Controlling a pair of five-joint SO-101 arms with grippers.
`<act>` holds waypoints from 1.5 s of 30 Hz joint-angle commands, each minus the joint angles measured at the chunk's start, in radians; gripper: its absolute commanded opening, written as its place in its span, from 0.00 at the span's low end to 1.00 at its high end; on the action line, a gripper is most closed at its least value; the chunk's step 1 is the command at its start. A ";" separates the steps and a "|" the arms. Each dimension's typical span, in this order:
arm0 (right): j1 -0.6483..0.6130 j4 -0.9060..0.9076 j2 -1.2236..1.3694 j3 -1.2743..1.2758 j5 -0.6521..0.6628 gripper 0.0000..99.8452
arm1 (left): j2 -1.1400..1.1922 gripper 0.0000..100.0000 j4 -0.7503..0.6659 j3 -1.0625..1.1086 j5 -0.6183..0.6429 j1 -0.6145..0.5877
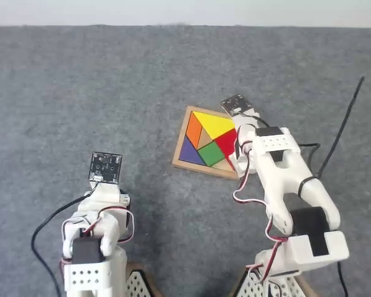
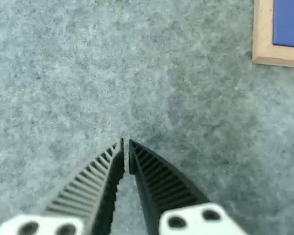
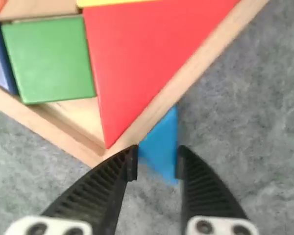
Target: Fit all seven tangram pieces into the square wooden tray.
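The square wooden tray point(image 1: 201, 168) lies tilted on the grey carpet, holding orange point(image 1: 193, 129), yellow point(image 1: 215, 122), red point(image 1: 226, 145), green point(image 1: 210, 153) and purple point(image 1: 188, 153) pieces. My right arm point(image 1: 275, 161) hangs over the tray's near right edge. In the right wrist view my right gripper point(image 3: 156, 161) is shut on a light blue piece point(image 3: 159, 144), just outside the tray rim point(image 3: 201, 63) beside the red triangle point(image 3: 147, 58) and green square point(image 3: 49, 56). A bare wooden gap point(image 3: 76, 117) shows inside that corner. My left gripper point(image 2: 126, 143) is shut over carpet, holding nothing.
My left arm point(image 1: 99, 216) sits at the front left, well apart from the tray. A corner of the tray point(image 2: 277, 55) with a blue-purple piece point(image 2: 289, 24) shows in the left wrist view. Open carpet lies all around; cables trail by both arm bases.
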 commanded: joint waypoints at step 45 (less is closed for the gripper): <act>-0.008 0.162 -0.033 -0.172 -0.305 0.14 | -0.017 0.02 0.003 -0.010 -0.002 0.005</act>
